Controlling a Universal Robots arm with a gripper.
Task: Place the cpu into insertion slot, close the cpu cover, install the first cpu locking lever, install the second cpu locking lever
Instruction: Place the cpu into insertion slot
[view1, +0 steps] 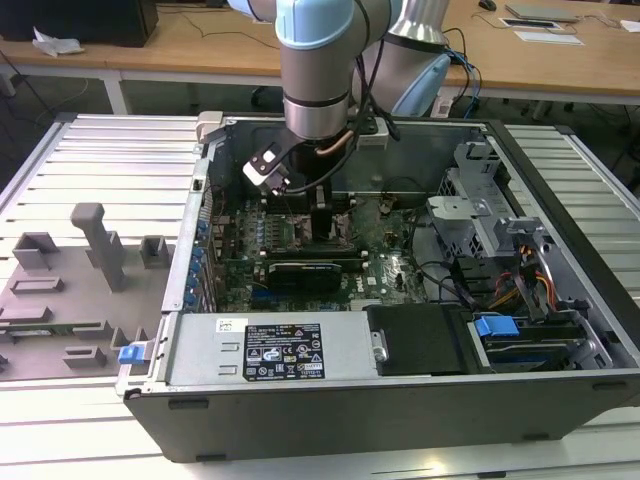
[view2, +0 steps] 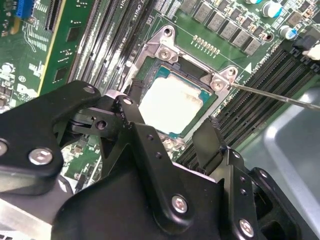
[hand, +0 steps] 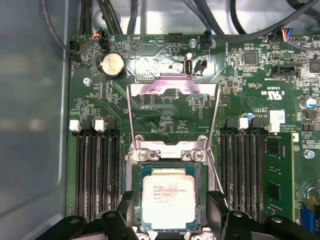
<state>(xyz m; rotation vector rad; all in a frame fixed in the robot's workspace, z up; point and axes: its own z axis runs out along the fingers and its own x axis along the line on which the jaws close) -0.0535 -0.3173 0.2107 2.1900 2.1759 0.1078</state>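
Inside the open computer case (view1: 400, 340) on the ribbed tabletop (view1: 90, 150), in the exterior view, the arm (view1: 318, 70) reaches straight down and the tool (view1: 325, 232) hangs low over the motherboard (view1: 390, 270).

In the first wrist view the cpu (hand: 167, 197) lies flat in the insertion slot (hand: 136, 177), silvery top up. It is nearly square, its sides parallel to the memory slots (hand: 97, 170). The tool (hand: 171, 205) is released. Its two black fingers (hand: 128, 205) stand apart on either side of the cpu, beside the slot's rim, gripping nothing. The cpu cover (hand: 172, 89) is swung back off the slot, bare board showing through its window.

In the second wrist view the cpu (view2: 170, 102) is seen from an oblique angle. The fingers (view2: 206, 136) are just beside two opposite edges. A thin metal rod (view2: 280, 97) runs out from the slot's corner.
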